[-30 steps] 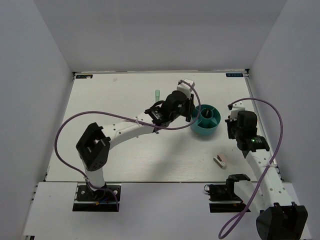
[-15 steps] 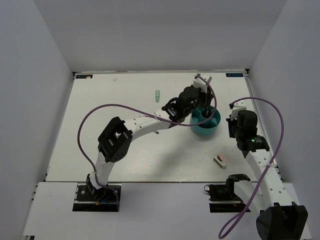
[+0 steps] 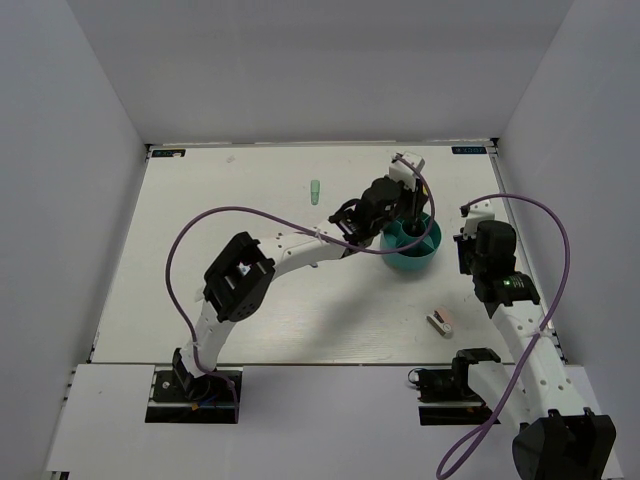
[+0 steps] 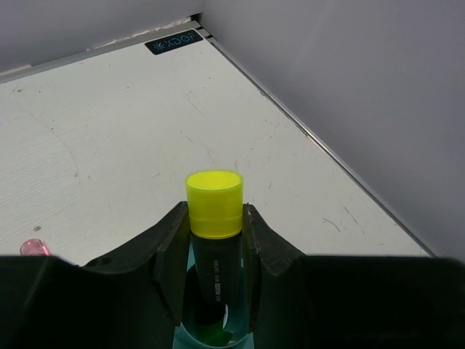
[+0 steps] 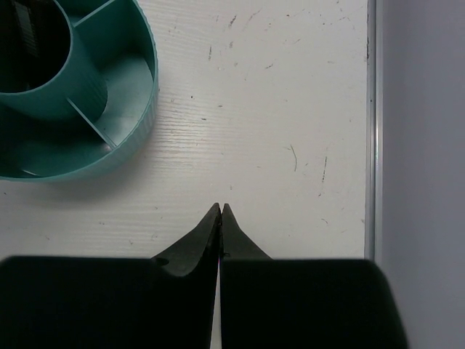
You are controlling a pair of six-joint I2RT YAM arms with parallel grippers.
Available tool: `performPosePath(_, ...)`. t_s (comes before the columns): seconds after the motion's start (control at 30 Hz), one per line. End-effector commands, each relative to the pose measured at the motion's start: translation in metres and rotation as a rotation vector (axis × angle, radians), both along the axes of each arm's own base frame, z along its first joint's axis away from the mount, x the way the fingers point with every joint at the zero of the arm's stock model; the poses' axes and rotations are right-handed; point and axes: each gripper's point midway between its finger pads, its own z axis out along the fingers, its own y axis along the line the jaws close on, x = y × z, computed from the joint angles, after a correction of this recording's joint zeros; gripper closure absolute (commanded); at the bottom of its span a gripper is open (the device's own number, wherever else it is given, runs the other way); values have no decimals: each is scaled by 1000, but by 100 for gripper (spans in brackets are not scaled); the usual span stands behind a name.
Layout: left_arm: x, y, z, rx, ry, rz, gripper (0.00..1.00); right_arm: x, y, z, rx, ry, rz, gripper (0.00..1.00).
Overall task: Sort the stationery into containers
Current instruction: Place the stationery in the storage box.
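My left gripper (image 4: pixel 213 218) is shut on a black-yellow highlighter (image 4: pixel 213 195), held upright with its yellow cap up. Its lower end hangs over the inside of the round teal organiser (image 4: pixel 183 336), where something green lies. From above, the left gripper (image 3: pixel 411 217) sits over the organiser (image 3: pixel 428 254). My right gripper (image 5: pixel 220 208) is shut on nothing, just right of the organiser (image 5: pixel 138 102); from above the right gripper (image 3: pixel 467 256) is beside it. A mint green marker (image 3: pixel 315 190) lies at the back, in the middle. A pink-white block (image 3: pixel 440 321) lies nearer, to the right.
The end of a pink item (image 4: pixel 33 248) shows on the table in the left wrist view. The right wall and the table's metal edge (image 5: pixel 370 123) run close to my right gripper. A purple cable (image 3: pixel 250 215) loops above the left arm.
My left arm has swung right with the highlighter, from left of the organiser to above it. The right arm has not moved.
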Motion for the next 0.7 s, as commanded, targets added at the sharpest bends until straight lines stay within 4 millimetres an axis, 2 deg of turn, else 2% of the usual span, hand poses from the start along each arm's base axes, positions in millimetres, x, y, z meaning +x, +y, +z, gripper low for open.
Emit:
performPosePath(0.0,-2,-5,1,-14,-8,-18,100,4,-1,7,0,-48,-11,100)
performPosePath(0.13,-6,-2,-4,-20,12,-18,100,4,-2,7,-2,-46,-15,100)
performPosePath(0.17,-8,0,-13,-6,21,-19,100,4,-3,7,-2,-48,-18,100)
performPosePath(0.23,-14,0,-10,-9,16,-25,100,4,-1,7,-2,-46,-11,100)
performPosePath(0.43,-14,4,-28,19,36,-14,98,4,-3,7,-3,-46,-17,100)
performPosePath(0.47,-14,4,-31,24,40,-13,94,4,-2,7,-1,-48,-17,100)
performPosePath(0.53,-14,5,-34,27,43,-11,79,4,-2,8,0,-49,-15,100)
performPosePath(0.63,-15,5,-30,23,38,-11,37,2,-2,4,0,-34,-14,100)
performPosePath(0.67,-14,6,-24,17,31,-9,32,4,-2,7,0,-46,-12,100)
